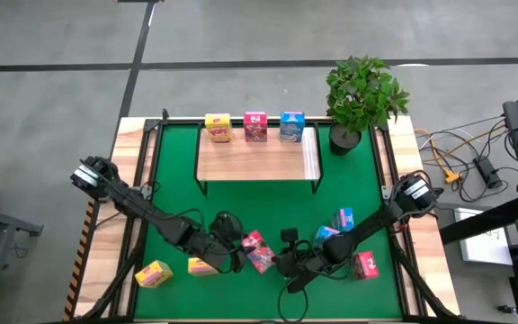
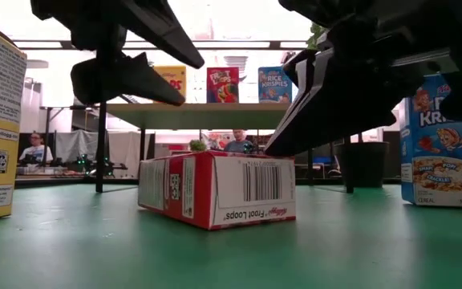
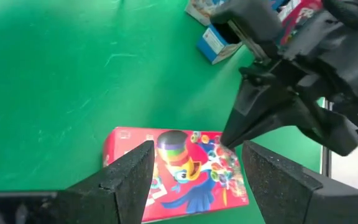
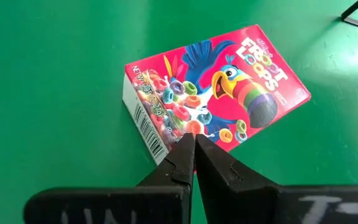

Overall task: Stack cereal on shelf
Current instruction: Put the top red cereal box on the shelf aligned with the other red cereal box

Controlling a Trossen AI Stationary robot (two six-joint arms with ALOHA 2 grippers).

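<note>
A pink-red Froot Loops cereal box [image 4: 219, 87] lies flat on the green mat [image 1: 241, 207], printed face up. My left gripper [image 3: 196, 149] hangs open above it, one finger toward each short end, touching nothing. My right gripper [image 4: 193, 137] is shut, with its tips at the box's barcode end. The shelf [image 1: 254, 160] stands at the far side and bears a yellow box [image 1: 218, 127], a pink-red box [image 1: 255, 126] and a blue box [image 1: 291, 126], all upright. Two yellow boxes [image 1: 154, 274], two blue boxes [image 1: 343, 218] and another pink-red box [image 1: 367, 265] rest on the mat. My right gripper sets its shut fingertips [image 3: 229, 140] down on the box's printed top face, close to the barcode end [image 4: 166, 127]. It comes slanting down from the table's right. The box stays flat on the mat [image 2: 215, 189].
A potted plant [image 1: 362, 99] stands at the shelf's far right corner. Yellow boxes lie near left and blue boxes near right of the two grippers, which sit close together over the near middle of the mat. Cables [image 1: 461, 166] lie off the table's right edge.
</note>
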